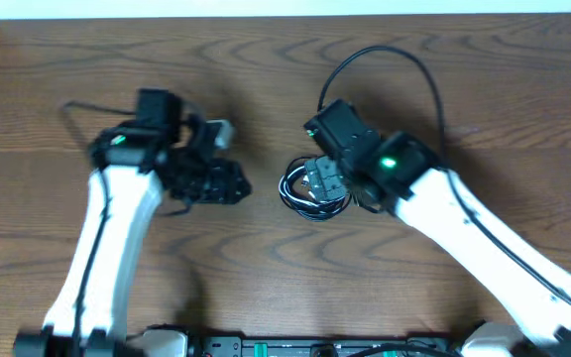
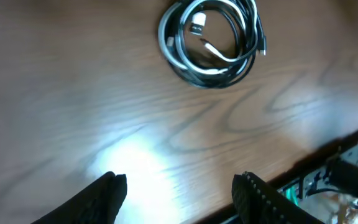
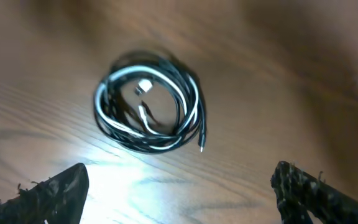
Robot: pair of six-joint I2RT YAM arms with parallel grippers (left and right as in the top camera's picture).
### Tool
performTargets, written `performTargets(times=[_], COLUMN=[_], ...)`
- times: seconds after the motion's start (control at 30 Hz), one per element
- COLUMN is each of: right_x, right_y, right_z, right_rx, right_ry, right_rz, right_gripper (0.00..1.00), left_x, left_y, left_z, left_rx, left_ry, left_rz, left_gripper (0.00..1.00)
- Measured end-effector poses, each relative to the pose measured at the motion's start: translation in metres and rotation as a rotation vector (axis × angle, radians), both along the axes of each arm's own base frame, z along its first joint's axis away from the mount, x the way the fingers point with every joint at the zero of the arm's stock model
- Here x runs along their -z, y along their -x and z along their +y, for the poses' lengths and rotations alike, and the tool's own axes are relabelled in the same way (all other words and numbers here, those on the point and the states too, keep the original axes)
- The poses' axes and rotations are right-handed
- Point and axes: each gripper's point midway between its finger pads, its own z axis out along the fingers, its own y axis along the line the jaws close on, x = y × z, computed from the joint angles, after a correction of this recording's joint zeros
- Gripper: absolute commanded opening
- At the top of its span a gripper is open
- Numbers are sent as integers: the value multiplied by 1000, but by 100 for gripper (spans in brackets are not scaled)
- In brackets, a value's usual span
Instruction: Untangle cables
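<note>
You're seeing thin glossy black-and-whitish cables (image 3: 149, 118) lying coiled round on wood-grain surface (image 2: 55, 93), left claw (image 2: 179, 183) and right claw (image 3: 180, 174) both hanging released.

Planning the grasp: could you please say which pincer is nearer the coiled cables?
Right. The right pincer hovers over the cables; the left pincer stands apart, beside them.

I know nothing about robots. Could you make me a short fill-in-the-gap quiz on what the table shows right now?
1. The cables lie wound together in one round ____ on the table.
2. One cord among the black ones is ____ in colour.
3. The right pincer, close by the cables, has its jaws ____.
4. The left pincer is open too and holds ____.

Missing words: coil; white; open; nothing.
</note>
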Motion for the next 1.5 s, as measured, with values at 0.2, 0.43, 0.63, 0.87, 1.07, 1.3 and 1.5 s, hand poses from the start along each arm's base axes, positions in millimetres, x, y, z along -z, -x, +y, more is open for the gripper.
performTargets(times=[0.2, 0.43, 0.63, 0.87, 1.07, 1.3, 1.5], right_x=[-42, -42, -55, -66, -68, -67, -66], right_y=[15, 30, 37, 40, 41, 44, 45], right_z=[-40, -72, -78, -77, -63, -60, -59], right_rx=[43, 79, 69, 56, 18, 5, -3], right_ry=[-23, 36, 19, -21, -84, -99, -99], right_rz=[-69, -24, -57, -90, -77, -61, -57], right_gripper=[92, 92, 95, 97, 99, 94, 1], left_x=[42, 64, 67, 70, 103, 144, 146], left_y=[-19, -46, -67, -73, -65, -55, -52], left_z=[-45, -62, -54, -56, -73, -73, -73], left_rx=[128, 119, 54, 8, 56, 79, 74], left_ry=[-3, -18, -82, -107, -150, -201, -206], left_rz=[15, -40, -105, -119, -59, 35, 52], left_gripper=[61, 61, 59, 59, 59, 48, 8])
